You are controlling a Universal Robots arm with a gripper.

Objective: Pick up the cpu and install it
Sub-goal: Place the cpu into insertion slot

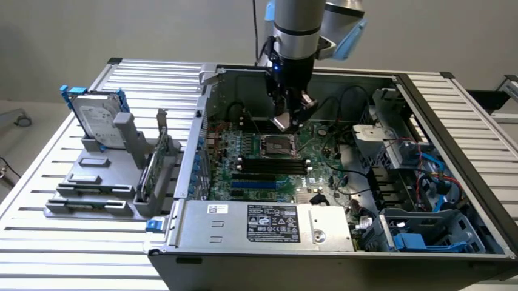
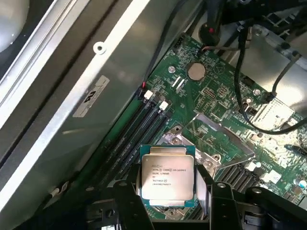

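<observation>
Gripper (image 1: 289, 116): clamped on the cpu (image 2: 167, 176), one finger at each side.
Cpu: held inside the open computer case (image 1: 242, 85), just above the socket (image 1: 275, 146).
Case: motherboard (image 2: 225, 96), cables.
Grey rack (image 1: 89, 188): hard drive (image 1: 97, 121), upright.

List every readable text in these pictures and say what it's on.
"intel XEON" on the cpu; the lines below it are too blurred to read.
Panel sticker: blurred, unreadable.
Power supply label: too small to read.
Hard drive label: too small to read.
</observation>
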